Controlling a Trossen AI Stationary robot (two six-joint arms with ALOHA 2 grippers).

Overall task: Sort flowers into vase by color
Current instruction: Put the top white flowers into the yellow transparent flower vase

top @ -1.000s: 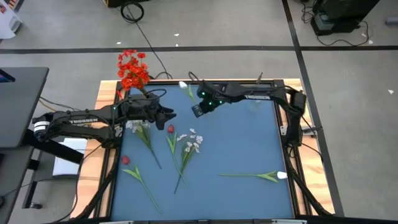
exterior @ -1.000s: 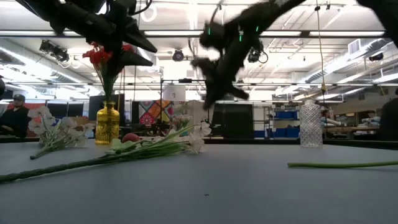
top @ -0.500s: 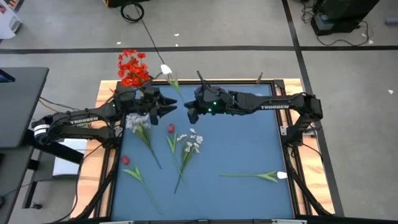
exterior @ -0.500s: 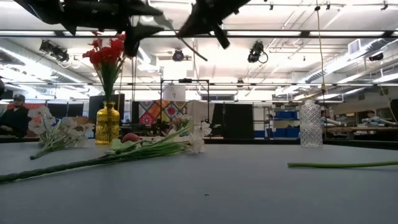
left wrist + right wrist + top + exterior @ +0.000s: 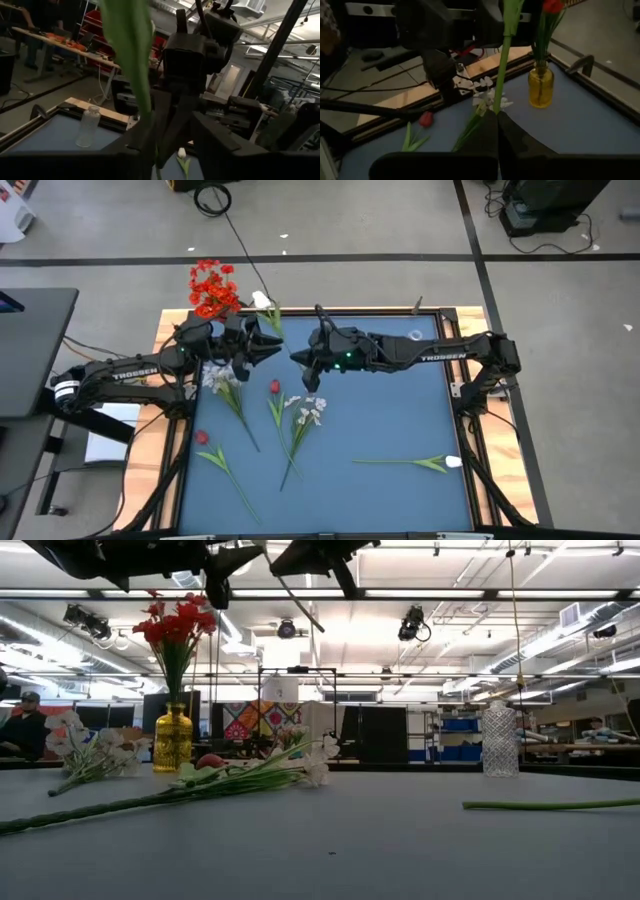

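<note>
A white-bloomed flower on a green stem is held up in the air over the table's far left part. My right gripper is shut on that stem. My left gripper is open, and its fingers stand on either side of the same stem and leaf, closer to the bloom; whether they touch it, I cannot tell. The stem's free end slants down below the right gripper. A yellow vase holds red flowers at the far left corner. My right gripper pinches the flower's stem between its two shut fingers, on the lower part of the stem, away from the bloom. The fingers lie across the stem. The flower is lifted clear of the table, and its bloom end passes between the left gripper's fingers.
A clear glass vase stands at the far right. On the blue mat lie a white bunch, a red tulip, a white sprig, a red flower and a white tulip near the right edge.
My right gripper has carried the white flower up and toward the table's left, up to the left gripper, and has rolled, so the bloom swung toward the far left. My left gripper has risen a little and tipped up toward the stem.
</note>
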